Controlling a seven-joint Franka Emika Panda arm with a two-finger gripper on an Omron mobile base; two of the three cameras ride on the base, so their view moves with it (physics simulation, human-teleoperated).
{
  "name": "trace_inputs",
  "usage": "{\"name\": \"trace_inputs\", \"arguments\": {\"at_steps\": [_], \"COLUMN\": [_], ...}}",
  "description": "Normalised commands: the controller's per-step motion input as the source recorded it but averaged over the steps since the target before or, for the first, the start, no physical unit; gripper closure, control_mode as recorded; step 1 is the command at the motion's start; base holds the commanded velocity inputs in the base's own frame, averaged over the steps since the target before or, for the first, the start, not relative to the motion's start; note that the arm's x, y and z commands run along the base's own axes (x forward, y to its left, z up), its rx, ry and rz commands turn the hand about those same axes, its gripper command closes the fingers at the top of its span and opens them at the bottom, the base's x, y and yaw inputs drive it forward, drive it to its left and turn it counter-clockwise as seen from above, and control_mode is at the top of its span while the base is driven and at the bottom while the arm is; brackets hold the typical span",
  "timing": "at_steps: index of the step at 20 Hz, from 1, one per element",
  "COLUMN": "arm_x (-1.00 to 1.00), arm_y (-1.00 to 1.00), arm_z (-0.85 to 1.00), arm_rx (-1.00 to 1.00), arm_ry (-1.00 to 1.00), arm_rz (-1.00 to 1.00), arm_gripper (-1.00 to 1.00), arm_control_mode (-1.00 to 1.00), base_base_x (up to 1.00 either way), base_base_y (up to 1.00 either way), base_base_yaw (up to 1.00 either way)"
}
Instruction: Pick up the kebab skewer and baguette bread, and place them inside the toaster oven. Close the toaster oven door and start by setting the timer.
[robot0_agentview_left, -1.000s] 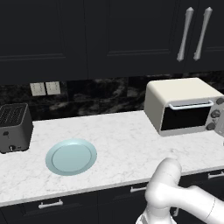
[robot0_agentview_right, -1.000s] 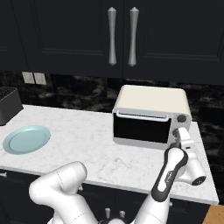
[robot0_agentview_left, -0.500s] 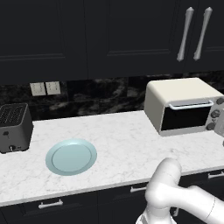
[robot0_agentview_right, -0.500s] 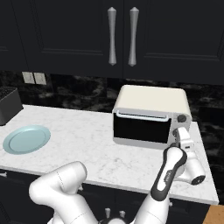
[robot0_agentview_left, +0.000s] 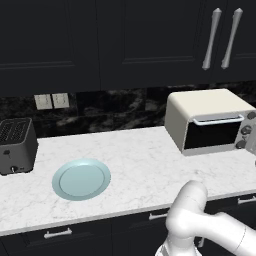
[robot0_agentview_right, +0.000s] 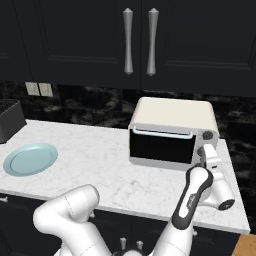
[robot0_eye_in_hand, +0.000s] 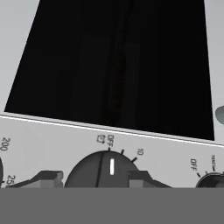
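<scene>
The gripper (robot0_eye_in_hand: 93, 177) stands with its jaws partly apart, one finger tip on each side of a round grey knob (robot0_eye_in_hand: 106, 168) of the boxy cream-white toaster oven (robot0_agentview_right: 172, 131). The toaster oven door (robot0_agentview_right: 161, 147), dark smooth glass, is closed, so I cannot tell what is inside. The round light-blue plate (robot0_agentview_left: 81, 179) lies bare on the white marble surface (robot0_agentview_left: 145, 167).

Kitchen — marble counter (robot0_agentview_left: 145, 160), dark cabinets (robot0_agentview_left: 125, 40)

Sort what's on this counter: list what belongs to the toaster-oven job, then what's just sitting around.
Part of the job:
- toaster oven
- toaster oven door, shut
- timer knob, pointer at OFF, between the gripper fingers

Just sitting around:
- light-blue plate, nothing on it
- dark slot toaster
- wall outlets
- upper cabinet handles
</scene>
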Motion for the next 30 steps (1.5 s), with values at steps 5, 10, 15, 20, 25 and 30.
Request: {"name": "trace_inputs", "arguments": {"at_steps": [5,10,15,20,25,30], "arm_x": [-0.03,-0.10,0.00,0.00,0.00,0.00], "arm_y": [0.00,0.00,-0.01,0.00,0.00,0.20], "arm_z": [0.28,0.22,0.28,0.30,0.30,0.30], "arm_rx": [0.00,0.00,-0.03,-0.05,-0.05,-0.01], "arm_ry": [0.04,0.03,0.06,0.07,0.07,0.06], "arm_rz": [0.01,0.01,0.03,0.03,0.01,0.00], "arm_gripper": [1.00,1.00,1.00,1.00,1.00,1.00], "arm_control_mode": [-1.00,-1.00,-1.00,-1.00,-1.00,-1.00], "base_base_x": [0.00,0.00,0.00,0.00,0.00,0.00], "base_base_y": [0.00,0.00,0.00,0.00,0.00,0.00], "base_base_yaw": [0.00,0.00,0.00,0.00,0.00,0.00]}}
